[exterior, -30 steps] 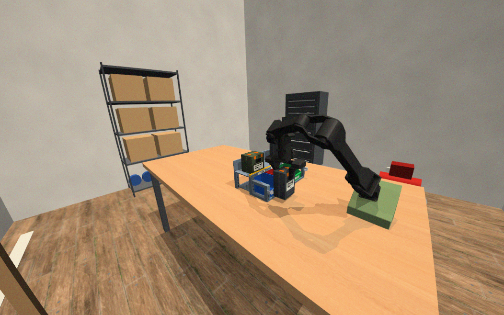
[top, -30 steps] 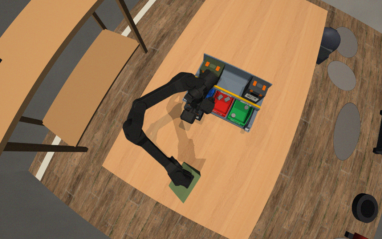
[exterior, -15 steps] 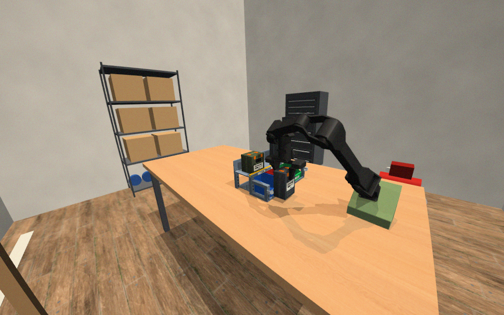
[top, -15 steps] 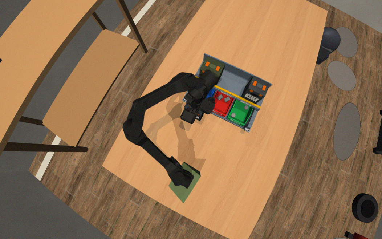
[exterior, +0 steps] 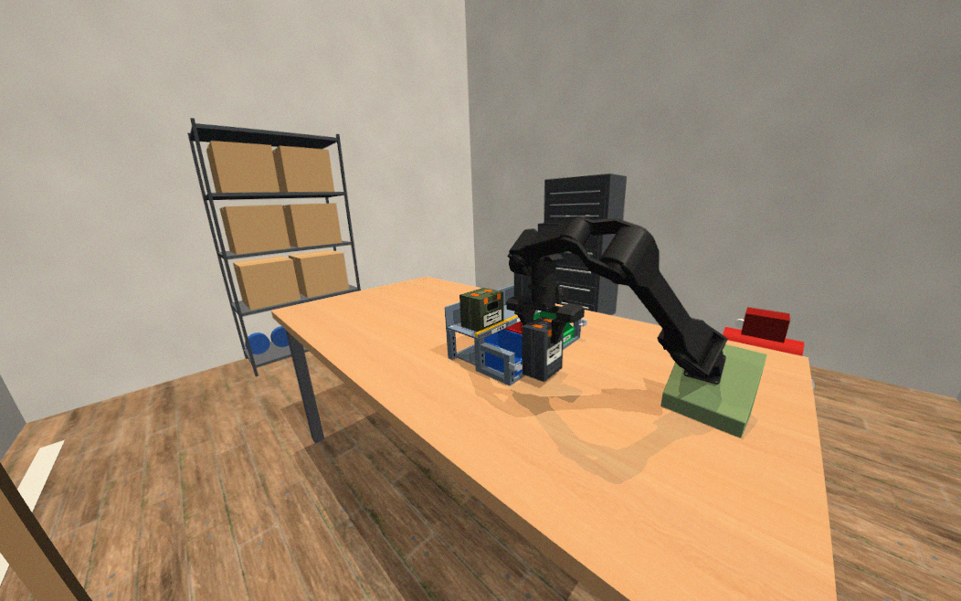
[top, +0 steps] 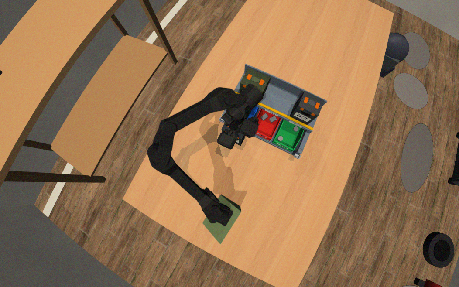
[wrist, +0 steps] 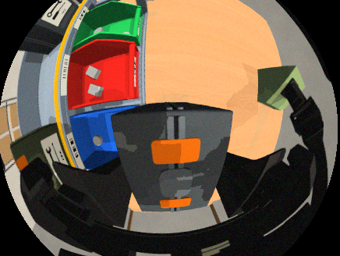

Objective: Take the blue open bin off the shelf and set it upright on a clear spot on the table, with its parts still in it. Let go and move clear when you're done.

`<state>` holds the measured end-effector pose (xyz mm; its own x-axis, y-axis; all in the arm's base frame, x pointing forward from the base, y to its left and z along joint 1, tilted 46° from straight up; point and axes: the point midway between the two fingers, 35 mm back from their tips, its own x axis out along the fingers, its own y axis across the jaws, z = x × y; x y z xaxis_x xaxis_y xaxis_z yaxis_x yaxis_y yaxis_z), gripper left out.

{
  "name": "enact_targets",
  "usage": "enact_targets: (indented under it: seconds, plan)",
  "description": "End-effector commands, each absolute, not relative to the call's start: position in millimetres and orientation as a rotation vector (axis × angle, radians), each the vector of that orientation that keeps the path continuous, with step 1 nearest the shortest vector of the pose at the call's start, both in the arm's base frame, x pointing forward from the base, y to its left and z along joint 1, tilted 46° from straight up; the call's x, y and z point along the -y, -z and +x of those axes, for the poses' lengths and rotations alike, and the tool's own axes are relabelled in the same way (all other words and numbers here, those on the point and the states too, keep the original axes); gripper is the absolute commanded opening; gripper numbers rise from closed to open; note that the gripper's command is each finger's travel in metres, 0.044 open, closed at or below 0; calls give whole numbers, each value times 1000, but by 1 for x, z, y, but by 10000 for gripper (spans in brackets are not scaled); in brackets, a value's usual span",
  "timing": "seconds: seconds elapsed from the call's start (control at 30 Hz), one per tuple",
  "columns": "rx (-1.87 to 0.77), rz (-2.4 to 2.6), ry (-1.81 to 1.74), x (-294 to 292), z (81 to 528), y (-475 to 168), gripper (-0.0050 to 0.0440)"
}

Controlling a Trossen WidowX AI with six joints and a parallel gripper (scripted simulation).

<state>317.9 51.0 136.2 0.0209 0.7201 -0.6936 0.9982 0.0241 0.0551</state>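
Gripper (top: 233,134) (exterior: 543,319) (wrist: 171,151) clamped on a dark case (exterior: 542,352) (wrist: 175,129) beside the shelf (top: 277,98) (exterior: 464,330) (wrist: 48,86).

Its fingers stand fairly wide, closed against the upright case, in front of the shelf; the blue bin (top: 252,113) (exterior: 504,347) (wrist: 91,130) sits in the shelf's lower level, next to the red bin (top: 268,125) (wrist: 105,74), a round grey part (wrist: 97,140) inside.

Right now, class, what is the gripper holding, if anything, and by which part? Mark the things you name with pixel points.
A dark grey case with orange latches (top: 239,140) (exterior: 540,357) (wrist: 173,152); the gripper (top: 238,133) (exterior: 543,324) (wrist: 171,151) clasps two opposite sides near its top.
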Motion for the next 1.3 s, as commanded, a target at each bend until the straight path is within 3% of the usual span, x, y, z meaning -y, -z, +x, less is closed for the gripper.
enact_targets:
  seconds: [0.0, 1.27]
  plan:
    - [-1726, 1759, 634, -47, 319, -143, 0]
    - [-1710, 1770, 634, -43, 318, -146, 0]
